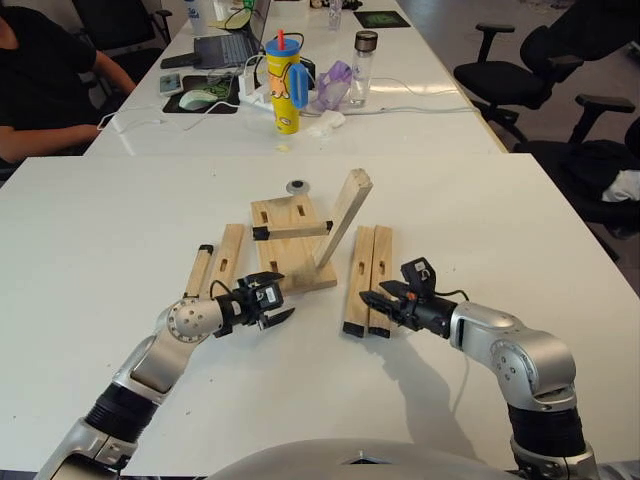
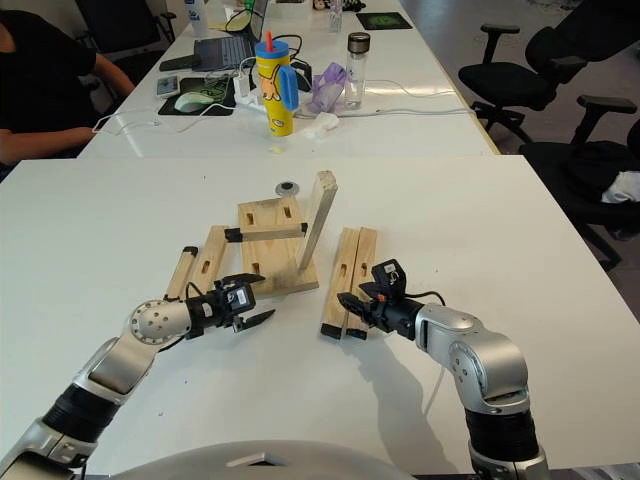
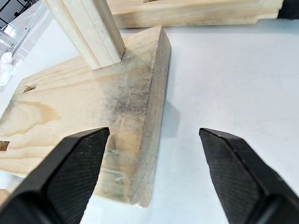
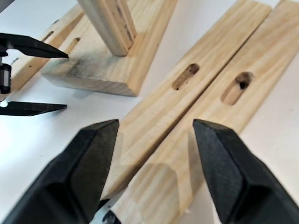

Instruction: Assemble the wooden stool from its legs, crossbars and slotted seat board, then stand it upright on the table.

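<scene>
Lying leftmost: slotted leg beside a black-tipped piece, both flat on the worktop.
Left claw: spread, at the near corner of the seat board.
Seat board: flat mid-worktop, with an upright leg standing tilted in it.
Slotted pair: flat, touching each other, right of the board.
Right claw: spread at that pair's near ends.

White table carries the seat board, three loose legs and a loose crossbar.

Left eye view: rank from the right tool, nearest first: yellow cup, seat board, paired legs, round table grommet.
1. Paired legs, directly at the right tool.
2. Seat board, to its left.
3. Grommet, beyond the board.
4. Yellow cup, on the far table.
</scene>
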Robot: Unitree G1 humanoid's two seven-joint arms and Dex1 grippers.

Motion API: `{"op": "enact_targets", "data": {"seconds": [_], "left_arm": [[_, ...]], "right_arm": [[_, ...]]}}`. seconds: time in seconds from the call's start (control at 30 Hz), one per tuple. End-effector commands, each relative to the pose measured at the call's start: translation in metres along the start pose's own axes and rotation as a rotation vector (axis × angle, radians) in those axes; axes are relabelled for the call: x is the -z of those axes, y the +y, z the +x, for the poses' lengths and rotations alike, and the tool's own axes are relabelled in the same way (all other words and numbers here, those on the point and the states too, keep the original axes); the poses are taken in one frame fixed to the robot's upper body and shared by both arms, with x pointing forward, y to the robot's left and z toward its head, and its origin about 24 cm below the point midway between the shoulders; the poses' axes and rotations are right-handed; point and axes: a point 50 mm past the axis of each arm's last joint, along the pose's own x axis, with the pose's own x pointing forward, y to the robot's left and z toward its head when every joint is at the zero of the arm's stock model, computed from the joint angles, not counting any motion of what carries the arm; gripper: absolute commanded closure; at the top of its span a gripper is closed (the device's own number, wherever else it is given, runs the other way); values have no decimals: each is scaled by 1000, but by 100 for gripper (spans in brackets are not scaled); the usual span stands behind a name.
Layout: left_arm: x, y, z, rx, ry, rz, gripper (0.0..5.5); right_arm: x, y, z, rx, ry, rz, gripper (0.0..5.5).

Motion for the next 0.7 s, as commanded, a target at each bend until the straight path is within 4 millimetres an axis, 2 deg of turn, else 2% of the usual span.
{"op": "enact_targets", "data": {"seconds": [0.03,0.2,0.4,0.53,0.7], "left_arm": [[-6,-4,-7,38,-21,-42,192],[-8,-14,-9,100,-33,-83,192],[-13,-25,-11,186,-42,-107,192],[-14,-28,-6,190,-42,-112,192],[-16,-36,2,177,-47,-136,192]], "right_arm": [[-5,3,-1,-38,41,-58,257],[-4,15,6,-105,117,-134,257],[14,18,11,-78,248,-195,257],[21,0,3,7,343,-272,257],[12,-18,-4,44,357,-355,257]]}}
